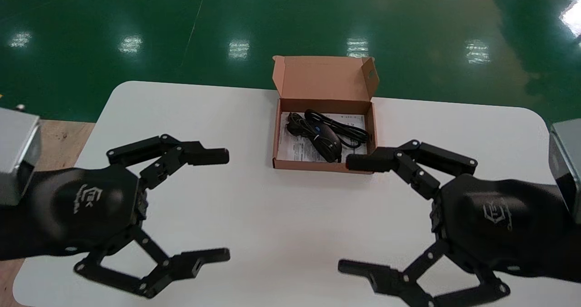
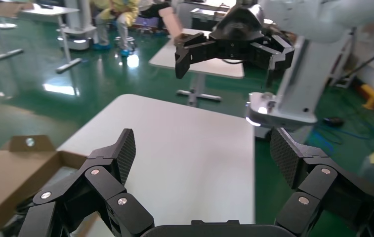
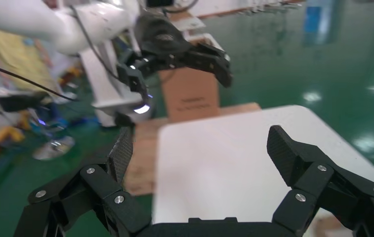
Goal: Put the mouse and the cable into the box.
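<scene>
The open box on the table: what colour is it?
The box is brown cardboard, clearest in the head view.

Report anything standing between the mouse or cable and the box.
Nothing visible does: the mouse and cable already lie inside the open box, lid flap raised. Left gripper and right gripper hover open over the table.

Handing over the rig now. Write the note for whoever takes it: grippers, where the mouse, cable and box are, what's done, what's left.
Left gripper: open, empty, above the table on its near left side.
Right gripper: open, empty, far fingertip by the box at its front right corner.
Mouse and cable: both inside the box, on a printed sheet.
Done: both items are in.
Left: apparently nothing to load; the lid stands open.
</scene>
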{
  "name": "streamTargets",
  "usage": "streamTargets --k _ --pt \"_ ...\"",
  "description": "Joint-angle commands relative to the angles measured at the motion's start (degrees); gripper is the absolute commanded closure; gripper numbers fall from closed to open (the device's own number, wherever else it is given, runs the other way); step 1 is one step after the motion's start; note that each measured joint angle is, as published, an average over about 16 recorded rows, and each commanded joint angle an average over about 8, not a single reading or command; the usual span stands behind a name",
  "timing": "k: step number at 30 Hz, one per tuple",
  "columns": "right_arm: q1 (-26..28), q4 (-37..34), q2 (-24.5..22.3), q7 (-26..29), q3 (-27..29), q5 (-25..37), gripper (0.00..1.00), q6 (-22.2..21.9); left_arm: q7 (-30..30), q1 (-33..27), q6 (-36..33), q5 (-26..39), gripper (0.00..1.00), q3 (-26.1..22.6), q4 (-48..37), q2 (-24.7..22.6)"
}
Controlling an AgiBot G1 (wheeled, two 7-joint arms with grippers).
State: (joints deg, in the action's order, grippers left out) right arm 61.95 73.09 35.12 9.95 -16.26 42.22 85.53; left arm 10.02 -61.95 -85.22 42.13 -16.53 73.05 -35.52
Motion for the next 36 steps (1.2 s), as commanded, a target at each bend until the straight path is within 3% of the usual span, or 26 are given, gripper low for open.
streamTargets --k 1,36 --pt "-1.58 2.16 -0.14 1.82 0.55 -1.53 0.0 0.32 1.2 0.96 -1.31 -0.74 0.0 1.4 1.47 1.3" --pt "-0.56 0.68 -0.12 0.92 0.31 -0.52 0.0 0.19 0.72 0.42 -0.49 -0.32 0.0 0.56 0.56 0.54"
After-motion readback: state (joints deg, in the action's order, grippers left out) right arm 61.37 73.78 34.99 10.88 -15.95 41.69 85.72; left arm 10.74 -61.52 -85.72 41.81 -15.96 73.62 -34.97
